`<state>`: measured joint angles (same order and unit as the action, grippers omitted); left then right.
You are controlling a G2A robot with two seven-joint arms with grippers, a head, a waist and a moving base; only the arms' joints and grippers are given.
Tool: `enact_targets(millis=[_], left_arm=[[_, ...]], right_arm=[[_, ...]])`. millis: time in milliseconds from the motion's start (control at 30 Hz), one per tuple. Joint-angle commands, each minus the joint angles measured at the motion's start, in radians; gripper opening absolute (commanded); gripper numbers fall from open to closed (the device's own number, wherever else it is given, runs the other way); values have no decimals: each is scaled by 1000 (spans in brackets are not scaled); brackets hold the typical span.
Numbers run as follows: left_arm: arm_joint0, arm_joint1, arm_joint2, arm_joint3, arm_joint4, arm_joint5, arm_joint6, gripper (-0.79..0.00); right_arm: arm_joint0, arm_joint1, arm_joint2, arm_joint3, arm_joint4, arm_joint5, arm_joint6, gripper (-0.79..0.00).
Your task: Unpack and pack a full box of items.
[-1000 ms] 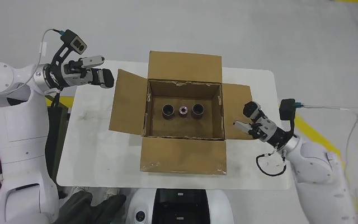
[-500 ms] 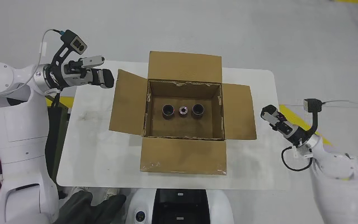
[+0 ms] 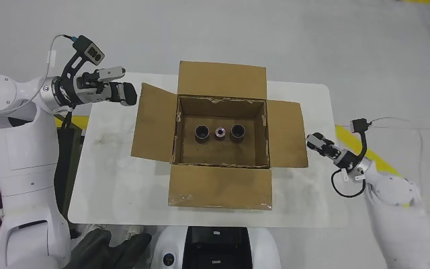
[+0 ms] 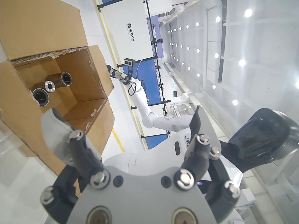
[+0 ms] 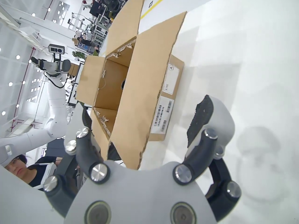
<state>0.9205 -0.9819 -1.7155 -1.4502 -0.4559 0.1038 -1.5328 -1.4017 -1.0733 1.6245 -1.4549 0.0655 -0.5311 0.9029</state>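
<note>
Two-handed and empty-handed, hovering outside the box point(image 3: 220, 187) rather than in it. Holding the left hand point(image 3: 132, 94) above the far left corner of the surface point(image 3: 111, 181), near the left flap point(image 3: 156, 124), with fingers spread wide and nothing between them. Holding the right hand point(image 3: 314, 140) near the right edge, just beside the outer edge of the right flap point(image 3: 287, 134), likewise gaping and gripping nothing. Standing off like this, probably, to leave the opening unblocked for folding the flaps shut.

Finding three cylinders point(image 3: 220, 133) inside, standing on end in a row across the box floor, with a smaller one in the middle. Sitting close together, though unable to tell whether touching. Judging the items as already packed back in.

Noting all four flaps folded outward, so having the mouth wide open from above. Reading the walls as deep. Seeing bare floor on every side of the row, most of it toward the near wall, giving room for fingers around either end cylinder. Seeing a tighter fit at the middle one. No longer needing the strip of surface along the left edge for setting things down.
</note>
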Motion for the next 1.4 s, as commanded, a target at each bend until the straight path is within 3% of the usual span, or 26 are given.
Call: enact_targets(millis=[0, 467, 733, 933, 1133, 1367], left_arm=[[0, 0, 0, 0, 0, 0, 0, 0], [0, 0, 0, 0, 0, 0, 0, 0], [0, 0, 0, 0, 0, 0, 0, 0], [0, 0, 0, 0, 0, 0, 0, 0], [0, 0, 0, 0, 0, 0, 0, 0], [0, 0, 0, 0, 0, 0, 0, 0]], right_arm=[[9, 2, -10, 14, 29, -4, 34, 0], [35, 15, -57, 27, 146, -33, 190, 0], [-22, 34, -11, -99, 313, -74, 313, 0], [-72, 49, 12, -215, 341, -71, 315, 0], [-75, 63, -35, -319, 394, -57, 329, 0], [-27, 74, -108, -359, 338, -49, 337, 0]])
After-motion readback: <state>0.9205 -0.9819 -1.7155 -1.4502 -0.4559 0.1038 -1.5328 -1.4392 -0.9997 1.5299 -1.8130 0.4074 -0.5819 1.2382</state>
